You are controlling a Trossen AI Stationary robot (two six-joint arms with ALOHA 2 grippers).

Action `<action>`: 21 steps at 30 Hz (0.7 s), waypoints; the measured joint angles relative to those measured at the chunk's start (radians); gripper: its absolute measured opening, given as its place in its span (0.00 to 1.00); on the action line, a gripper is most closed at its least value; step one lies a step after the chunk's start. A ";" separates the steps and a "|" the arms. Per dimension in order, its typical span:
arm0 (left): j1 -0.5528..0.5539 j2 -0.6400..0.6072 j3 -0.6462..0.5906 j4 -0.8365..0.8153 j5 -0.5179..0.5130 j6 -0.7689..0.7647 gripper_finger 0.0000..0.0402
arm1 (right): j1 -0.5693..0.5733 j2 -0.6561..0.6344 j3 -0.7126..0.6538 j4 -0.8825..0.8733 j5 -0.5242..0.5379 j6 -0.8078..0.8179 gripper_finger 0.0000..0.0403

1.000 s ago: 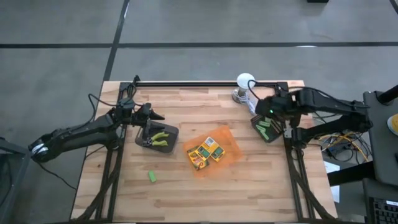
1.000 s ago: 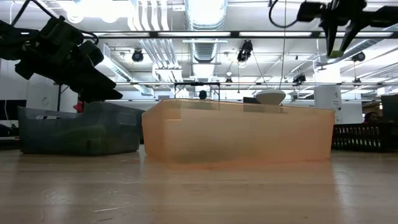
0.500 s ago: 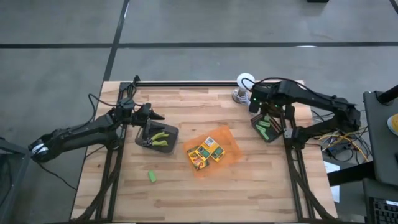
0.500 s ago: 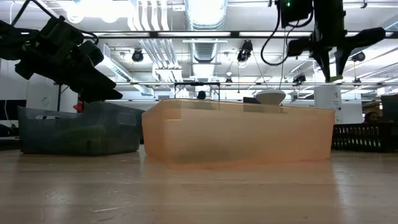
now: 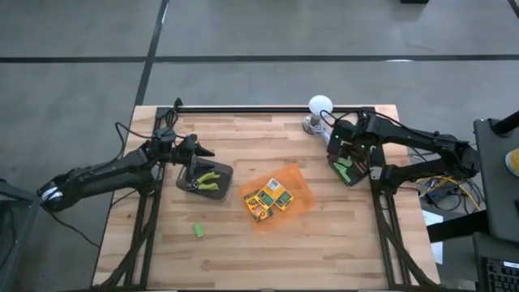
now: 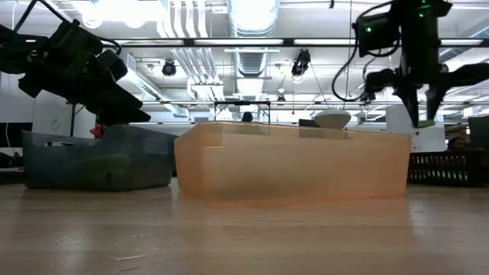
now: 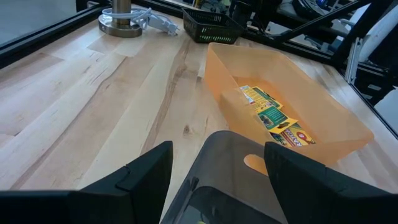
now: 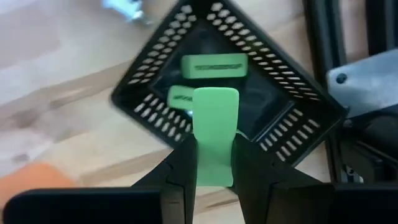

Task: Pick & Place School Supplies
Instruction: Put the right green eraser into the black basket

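A: What changed?
B: Right claw point(image 8: 214, 177) has come down over the black basket point(image 8: 227, 93) at the desk's point(image 5: 243, 251) right edge.
A: Grip?
B: Clamped narrow on a green piece point(image 8: 216, 134); three more lie in the basket. Left claw point(image 7: 217, 168) spread wide, empty, over the grey bin point(image 5: 204, 180).
A: Labels?
B: Crayon boxes point(image 5: 268, 199) sit in the orange tray point(image 5: 298, 199); print unreadable.

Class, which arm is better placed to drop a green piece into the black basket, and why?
Right: the right gripper already holds a green piece directly over the black basket. The left gripper is open, far away.
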 joint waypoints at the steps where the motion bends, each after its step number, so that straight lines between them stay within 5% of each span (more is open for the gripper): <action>1: 0.000 0.000 0.000 0.000 0.000 0.000 0.65 | -0.006 -0.011 -0.016 0.002 0.001 0.014 0.19; 21: 0.000 0.000 0.000 -0.001 0.000 0.000 0.65 | -0.029 -0.030 -0.193 0.069 -0.004 0.076 0.24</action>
